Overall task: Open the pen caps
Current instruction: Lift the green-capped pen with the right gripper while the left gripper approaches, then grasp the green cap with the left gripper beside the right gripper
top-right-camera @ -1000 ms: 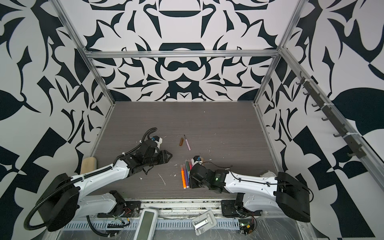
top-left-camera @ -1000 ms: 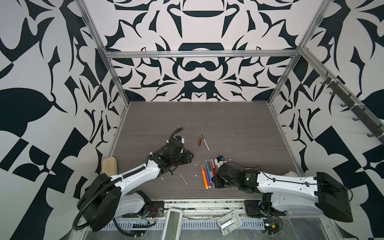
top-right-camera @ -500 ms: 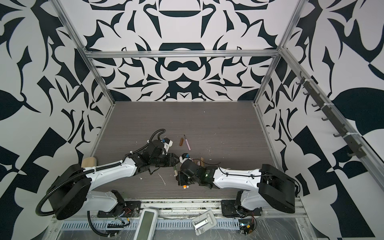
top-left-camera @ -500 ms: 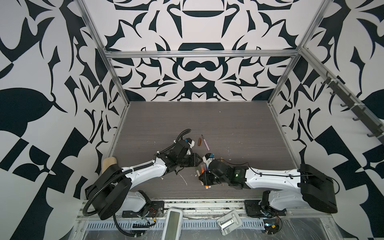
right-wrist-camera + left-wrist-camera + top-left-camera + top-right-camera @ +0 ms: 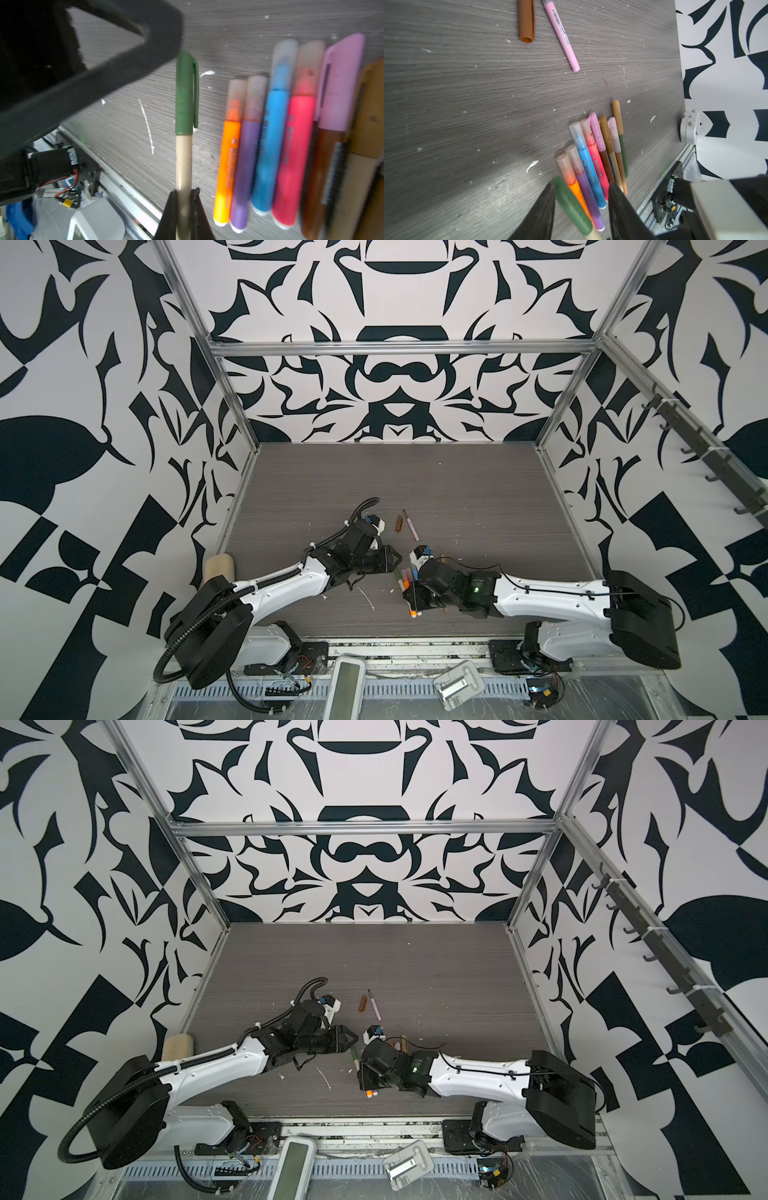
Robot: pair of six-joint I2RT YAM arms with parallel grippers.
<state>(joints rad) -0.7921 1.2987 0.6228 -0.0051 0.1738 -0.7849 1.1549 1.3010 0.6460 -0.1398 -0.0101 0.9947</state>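
The beige pen [image 5: 184, 162] is gripped by its barrel in the clenched right gripper [image 5: 184, 193], with its green cap [image 5: 186, 93] on. The left gripper [image 5: 581, 187] is released, its jaws set apart on either side of that cap. The cap lies close against one finger, and whether it is touched cannot be told. A row of capped pens [image 5: 591, 158] is laid side by side on the grey table [image 5: 467, 104], just beside the held pen. Farther off, a loose brown cap [image 5: 526, 20] and a pink pen [image 5: 561, 35] are seen near each other, not touching.
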